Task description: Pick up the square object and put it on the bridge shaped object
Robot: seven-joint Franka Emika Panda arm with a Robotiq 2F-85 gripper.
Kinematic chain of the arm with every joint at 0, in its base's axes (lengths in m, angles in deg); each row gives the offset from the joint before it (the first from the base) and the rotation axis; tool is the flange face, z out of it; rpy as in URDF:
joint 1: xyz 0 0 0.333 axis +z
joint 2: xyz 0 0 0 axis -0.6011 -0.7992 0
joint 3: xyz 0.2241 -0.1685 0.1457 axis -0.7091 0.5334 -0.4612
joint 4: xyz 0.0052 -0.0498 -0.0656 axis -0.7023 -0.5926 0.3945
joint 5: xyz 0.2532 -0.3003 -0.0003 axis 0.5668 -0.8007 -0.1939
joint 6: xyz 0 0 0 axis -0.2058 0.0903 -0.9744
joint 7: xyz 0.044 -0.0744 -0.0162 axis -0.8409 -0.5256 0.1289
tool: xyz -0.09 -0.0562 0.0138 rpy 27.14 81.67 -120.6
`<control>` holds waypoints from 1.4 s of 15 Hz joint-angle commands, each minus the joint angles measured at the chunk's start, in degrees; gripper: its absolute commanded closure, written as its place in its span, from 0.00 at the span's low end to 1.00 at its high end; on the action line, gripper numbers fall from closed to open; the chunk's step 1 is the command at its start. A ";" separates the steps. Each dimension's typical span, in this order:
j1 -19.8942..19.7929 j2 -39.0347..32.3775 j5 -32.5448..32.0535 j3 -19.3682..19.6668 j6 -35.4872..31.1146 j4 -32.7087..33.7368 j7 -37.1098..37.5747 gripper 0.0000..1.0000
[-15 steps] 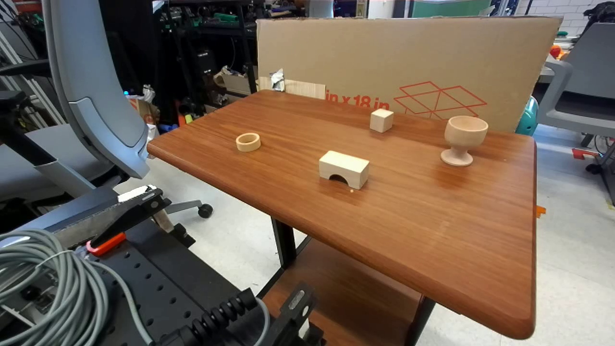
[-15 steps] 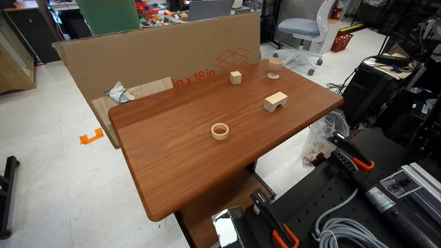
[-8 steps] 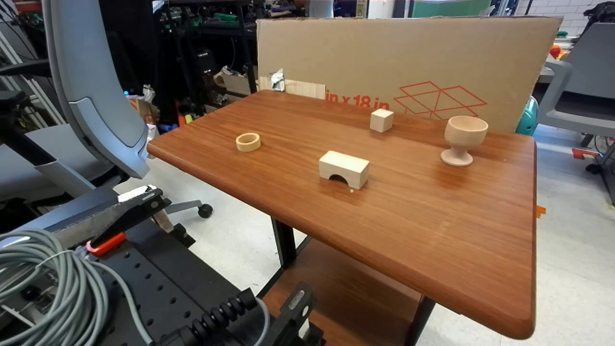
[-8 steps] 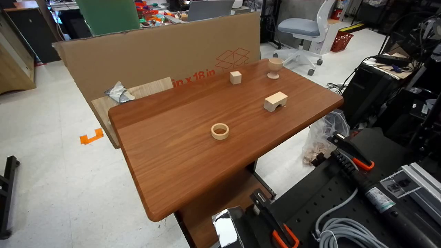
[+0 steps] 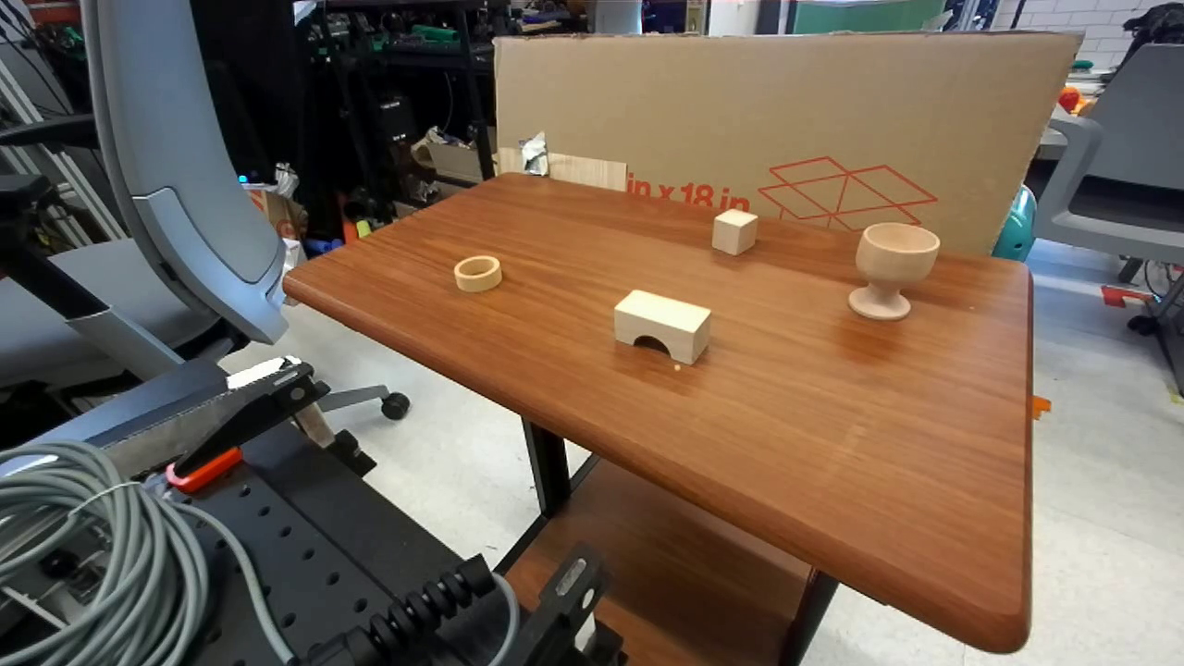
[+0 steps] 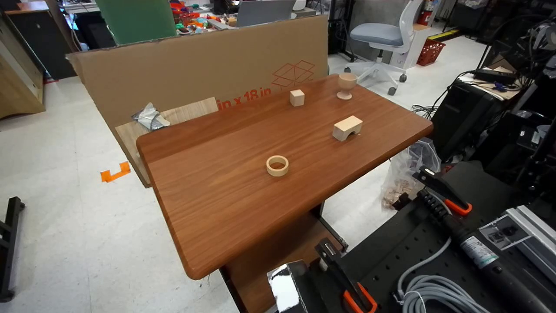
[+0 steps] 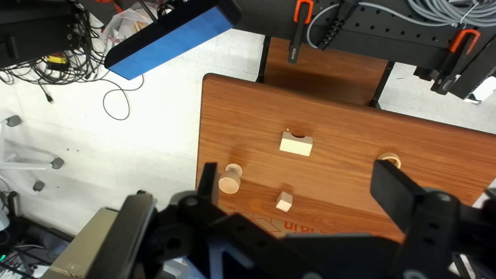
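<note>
The square object, a small pale wooden cube, stands near the table's cardboard-side edge in both exterior views (image 5: 733, 233) (image 6: 297, 98). It also shows in the wrist view (image 7: 284, 201), low between the fingers. The bridge shaped object, a pale block with its arch facing down, stands apart from the cube in both exterior views (image 5: 661, 326) (image 6: 346, 128). The wrist view shows it higher up (image 7: 296, 144), with nothing on top. My gripper (image 7: 294, 166) is wide open and empty, well above the table. It is out of view in both exterior views.
A wooden goblet (image 5: 895, 259) stands near the cube, and a flat wooden ring (image 6: 277, 173) lies farther along the table (image 5: 832, 444). A tall cardboard sheet (image 5: 786, 102) stands along the edge behind the cube. A black bench with cables (image 6: 391, 256) is opposite.
</note>
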 commanded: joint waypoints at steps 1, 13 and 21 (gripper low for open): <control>0.82 0.01 -0.58 0.50 0.36 0.22 0.57 0.00; 1.60 -9.64 2.40 0.24 1.71 5.38 4.58 0.00; 3.70 -29.07 12.80 1.11 -1.39 18.11 5.78 0.00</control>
